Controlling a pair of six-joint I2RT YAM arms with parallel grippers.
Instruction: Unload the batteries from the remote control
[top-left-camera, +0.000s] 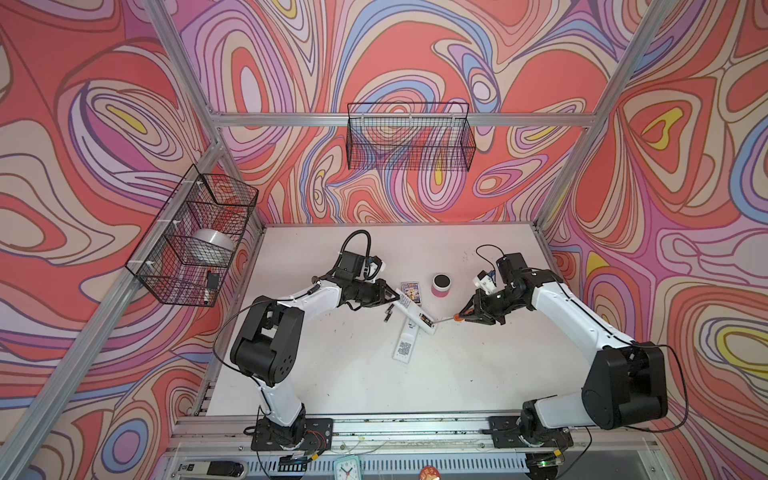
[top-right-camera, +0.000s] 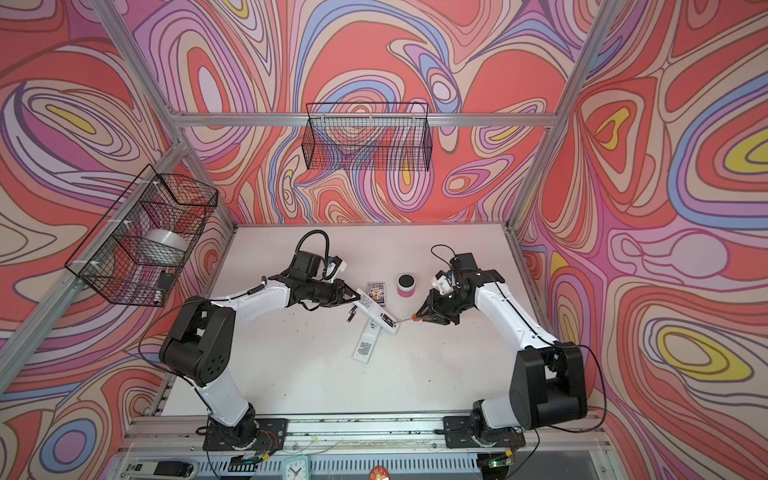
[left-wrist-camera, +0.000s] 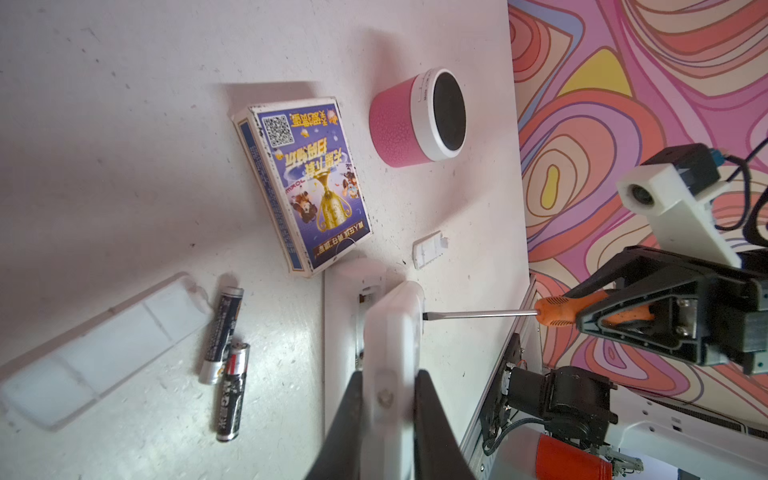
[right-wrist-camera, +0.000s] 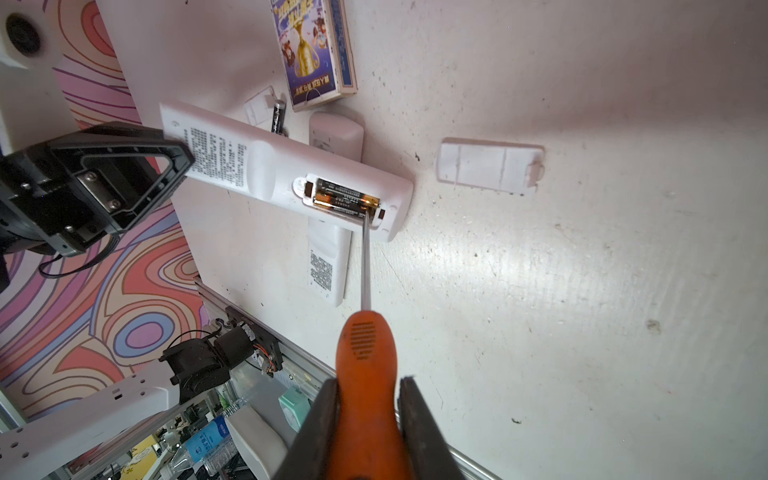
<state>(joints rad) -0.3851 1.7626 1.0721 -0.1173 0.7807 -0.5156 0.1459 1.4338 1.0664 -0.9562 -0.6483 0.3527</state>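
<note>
My left gripper (left-wrist-camera: 388, 378) is shut on one end of a white remote control (right-wrist-camera: 257, 166), which is held back up above a second white remote (right-wrist-camera: 328, 257). In its open bay sit two batteries (right-wrist-camera: 345, 199), dark with gold ends. My right gripper (right-wrist-camera: 370, 382) is shut on the orange-handled screwdriver (right-wrist-camera: 365, 357), whose tip touches the bay's end by the batteries. Two loose batteries (left-wrist-camera: 220, 332) lie on the table beside the held remote. Both top views show the remote (top-left-camera: 415, 313) (top-right-camera: 376, 311) between the left gripper (top-left-camera: 392, 294) (top-right-camera: 353, 296) and the right gripper (top-left-camera: 463, 316) (top-right-camera: 419, 316).
A white battery cover (right-wrist-camera: 486, 166) lies on the table past the remote's end, and another cover (left-wrist-camera: 95, 345) lies by the loose batteries. A blue card box (top-left-camera: 411, 289) and a pink speaker (top-left-camera: 441, 284) stand just behind the remotes. Wire baskets (top-left-camera: 409, 137) hang on the walls.
</note>
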